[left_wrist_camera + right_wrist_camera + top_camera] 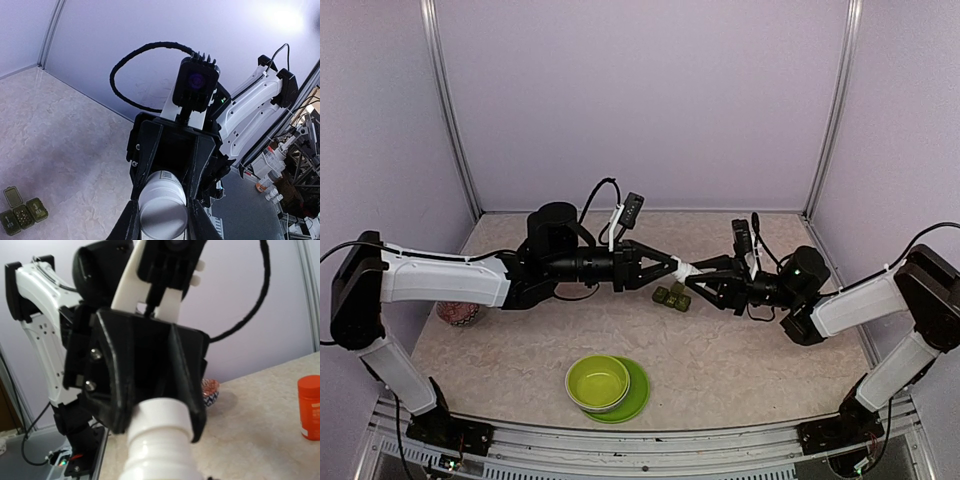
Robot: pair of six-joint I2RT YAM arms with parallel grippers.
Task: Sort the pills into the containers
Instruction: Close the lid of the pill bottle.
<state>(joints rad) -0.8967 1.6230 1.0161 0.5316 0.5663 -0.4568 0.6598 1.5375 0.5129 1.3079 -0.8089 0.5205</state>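
Observation:
A white bottle (685,271) hangs level above the table, held between both arms. My left gripper (677,269) is shut on its narrower end, whose flat face (162,207) shows low in the left wrist view. My right gripper (706,276) is shut on the ribbed body (159,452); its black fingers (150,150) clasp the far part. The dark green containers (672,297) lie on the table just below the bottle, with one lid open (12,196). The middle compartment seems to hold small pale pills (22,215).
A lime-green bowl (598,382) sits on a green plate (640,396) near the front edge. A small patterned dish (458,312) lies under the left arm. An orange-red bottle (310,407) stands on the table. Lilac walls close in the sides and back.

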